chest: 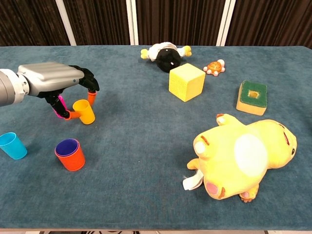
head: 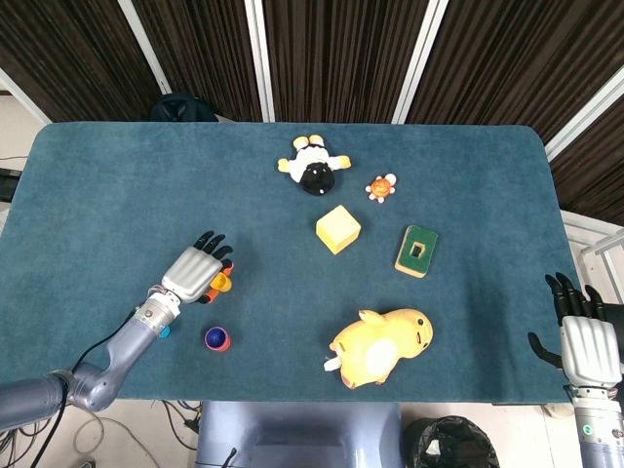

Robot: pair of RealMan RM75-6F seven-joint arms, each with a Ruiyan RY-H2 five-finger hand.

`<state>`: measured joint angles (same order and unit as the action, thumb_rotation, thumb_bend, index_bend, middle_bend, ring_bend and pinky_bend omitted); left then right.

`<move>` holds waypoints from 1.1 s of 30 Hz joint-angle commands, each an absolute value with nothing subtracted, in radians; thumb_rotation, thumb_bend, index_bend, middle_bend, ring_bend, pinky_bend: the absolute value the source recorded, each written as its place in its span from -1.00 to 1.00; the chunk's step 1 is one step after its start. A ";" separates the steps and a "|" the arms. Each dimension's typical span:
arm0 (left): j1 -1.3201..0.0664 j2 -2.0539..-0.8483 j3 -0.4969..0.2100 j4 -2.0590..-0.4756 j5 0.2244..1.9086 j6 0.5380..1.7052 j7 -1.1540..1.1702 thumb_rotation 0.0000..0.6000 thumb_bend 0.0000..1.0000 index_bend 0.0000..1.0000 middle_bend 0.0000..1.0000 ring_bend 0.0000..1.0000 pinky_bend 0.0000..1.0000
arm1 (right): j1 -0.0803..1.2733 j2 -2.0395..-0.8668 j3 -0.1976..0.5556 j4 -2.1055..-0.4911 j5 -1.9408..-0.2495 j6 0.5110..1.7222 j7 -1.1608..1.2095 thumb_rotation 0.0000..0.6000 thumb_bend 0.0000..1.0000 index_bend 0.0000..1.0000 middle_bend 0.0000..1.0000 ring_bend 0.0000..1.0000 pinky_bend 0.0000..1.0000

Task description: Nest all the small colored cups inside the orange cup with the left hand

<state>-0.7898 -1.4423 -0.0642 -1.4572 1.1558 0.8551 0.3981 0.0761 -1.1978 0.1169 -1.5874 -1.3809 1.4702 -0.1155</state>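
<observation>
The yellow cup point(chest: 85, 111) point(head: 221, 284) stands upright on the table at the left. My left hand point(chest: 52, 80) point(head: 193, 271) reaches over it, the thumb tip on its left side and a fingertip on its right, pinching it. A pink cup point(chest: 60, 104) shows just behind the hand. Nearer the front edge, the orange cup point(chest: 71, 157) point(head: 217, 339) stands with a purple cup nested inside. A blue cup point(chest: 12, 145) stands further left. My right hand point(head: 585, 336) hangs off the table's right front corner, fingers apart and holding nothing.
A big yellow plush point(chest: 241, 156) lies at the front right. Further back are a yellow cube point(chest: 186, 82), a green-topped sponge block point(chest: 252, 97), a small orange turtle toy point(chest: 214, 67) and a black-and-white plush point(chest: 165, 55).
</observation>
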 commanded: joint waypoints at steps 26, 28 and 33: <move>-0.741 -1.067 0.018 -1.921 1.404 0.824 0.227 1.00 -0.35 -0.05 -0.63 -1.00 -0.98 | 0.073 -1.194 0.120 -1.593 -1.380 1.476 -0.113 1.00 -0.32 -0.85 -0.83 -0.63 -0.81; -0.737 -1.064 0.026 -1.922 1.406 0.823 0.237 1.00 -0.35 -0.05 -0.62 -1.00 -0.98 | 0.074 -1.195 0.120 -1.592 -1.379 1.475 -0.113 1.00 -0.32 -0.85 -0.83 -0.63 -0.81; -0.728 -1.069 0.039 -1.917 1.404 0.823 0.258 1.00 -0.35 -0.05 -0.62 -1.00 -0.98 | 0.074 -1.196 0.120 -1.593 -1.379 1.476 -0.115 1.00 -0.32 -0.86 -0.83 -0.63 -0.81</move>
